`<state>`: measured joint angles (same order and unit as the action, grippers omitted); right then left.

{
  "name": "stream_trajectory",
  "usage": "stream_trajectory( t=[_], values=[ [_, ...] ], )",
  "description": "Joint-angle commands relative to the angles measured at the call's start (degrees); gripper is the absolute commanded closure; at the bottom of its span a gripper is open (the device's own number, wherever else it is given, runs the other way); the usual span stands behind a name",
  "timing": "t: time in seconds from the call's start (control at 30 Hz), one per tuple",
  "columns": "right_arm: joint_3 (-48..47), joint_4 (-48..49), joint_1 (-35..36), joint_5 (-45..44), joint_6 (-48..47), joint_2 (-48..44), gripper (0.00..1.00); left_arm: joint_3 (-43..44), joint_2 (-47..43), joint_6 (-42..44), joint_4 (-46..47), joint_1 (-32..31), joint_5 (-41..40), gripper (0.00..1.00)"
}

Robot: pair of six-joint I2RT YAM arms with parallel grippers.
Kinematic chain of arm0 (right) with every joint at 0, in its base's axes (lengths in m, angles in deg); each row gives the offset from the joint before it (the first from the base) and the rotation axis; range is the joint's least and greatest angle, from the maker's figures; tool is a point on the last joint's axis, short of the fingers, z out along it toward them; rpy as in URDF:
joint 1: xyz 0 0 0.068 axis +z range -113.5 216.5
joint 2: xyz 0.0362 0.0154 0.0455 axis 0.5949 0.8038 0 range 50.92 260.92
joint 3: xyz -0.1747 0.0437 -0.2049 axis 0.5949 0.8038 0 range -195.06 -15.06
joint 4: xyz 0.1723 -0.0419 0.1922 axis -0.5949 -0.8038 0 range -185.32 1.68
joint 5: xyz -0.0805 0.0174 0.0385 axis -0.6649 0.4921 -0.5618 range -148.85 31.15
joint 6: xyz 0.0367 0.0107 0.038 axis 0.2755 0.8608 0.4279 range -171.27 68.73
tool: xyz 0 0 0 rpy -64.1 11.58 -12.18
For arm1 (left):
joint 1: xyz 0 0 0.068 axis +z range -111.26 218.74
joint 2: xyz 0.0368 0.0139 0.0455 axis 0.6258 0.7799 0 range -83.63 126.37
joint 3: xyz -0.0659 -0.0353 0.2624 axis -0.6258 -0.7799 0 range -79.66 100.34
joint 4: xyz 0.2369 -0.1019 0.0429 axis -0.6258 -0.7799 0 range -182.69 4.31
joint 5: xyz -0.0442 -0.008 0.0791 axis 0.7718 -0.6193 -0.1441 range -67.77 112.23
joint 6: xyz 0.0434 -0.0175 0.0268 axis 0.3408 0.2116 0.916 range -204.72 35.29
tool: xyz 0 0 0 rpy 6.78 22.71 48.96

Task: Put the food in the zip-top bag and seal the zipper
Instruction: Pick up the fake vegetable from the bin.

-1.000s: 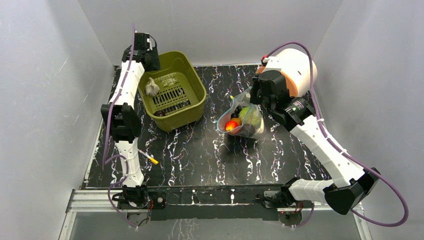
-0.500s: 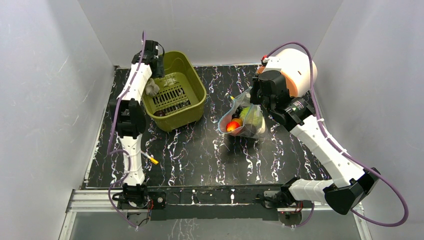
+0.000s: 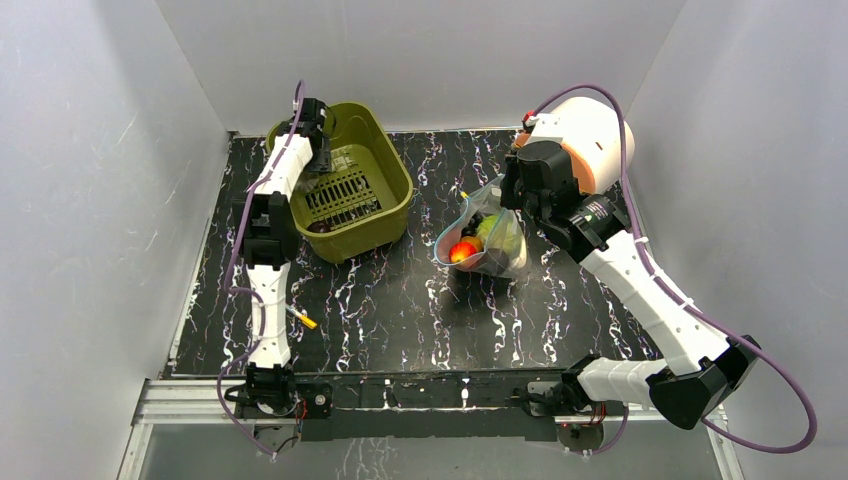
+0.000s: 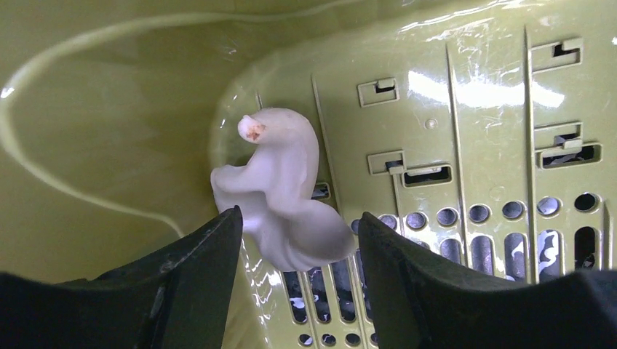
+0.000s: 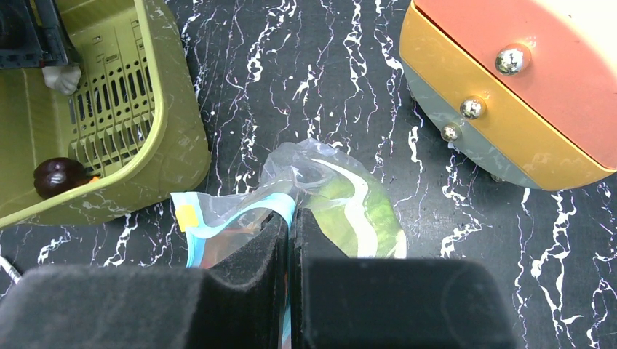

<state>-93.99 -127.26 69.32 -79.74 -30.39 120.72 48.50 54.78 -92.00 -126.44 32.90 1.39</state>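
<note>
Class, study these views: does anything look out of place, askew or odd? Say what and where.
A yellow-tipped stick lies loose on the table beside the left arm, apart from bin and bag. The bin sits skewed to the table's edges. Nothing looks spilled or damaged.

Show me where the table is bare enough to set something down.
Widest bare table: near centre, between yellow-tipped stick and right arm, nearer than the zip-top bag. A narrower strip separates olive bin and bag. Crowded: inside the bin, left gripper around white piece; far right, right gripper, bag and round orange-white unit.
</note>
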Motion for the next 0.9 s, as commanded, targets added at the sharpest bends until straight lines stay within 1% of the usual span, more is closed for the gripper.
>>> stream_trajectory(
  t=[0.0,0.1,0.23,0.33,0.57,0.73,0.87],
  values=[
    [-2.58,4.36,-0.31,-1.37,-0.58,-0.9,1.0,0.82,-0.74,-0.04,-0.42,-0.04,-1.46,0.45],
    [-2.78,4.4,-0.3,-1.29,-0.67,-0.45,1.0,0.32,-0.51,-0.55,-0.29,-0.04,-0.02,0.53],
    [-2.8,4.78,-0.31,-1.01,-0.92,-0.15,1.0,0.21,-0.95,-1.15,0.0,-0.04,1.8,0.73],
    [-2.65,5.21,-0.32,-0.85,-0.93,-0.04,1.0,-0.32,-1.93,-1.58,-0.15,-0.04,1.9,0.79],
    [-1.77,5.83,-0.27,-0.47,-0.96,-0.79,1.0,-2.04,-5.7,-3.18,-1.2,-0.04,3.6,0.99],
    [-0.46,6.0,-0.35,0.4,0.73,-1.48,1.0,-3.96,-9.6,-7.27,-3.35,-0.12,7.02,1.0],
    [-0.56,6.56,-0.3,1.73,1.58,-1.09,1.0,-7.76,-14.42,-8.65,-3.31,-0.13,8.99,1.0]
  ],
)
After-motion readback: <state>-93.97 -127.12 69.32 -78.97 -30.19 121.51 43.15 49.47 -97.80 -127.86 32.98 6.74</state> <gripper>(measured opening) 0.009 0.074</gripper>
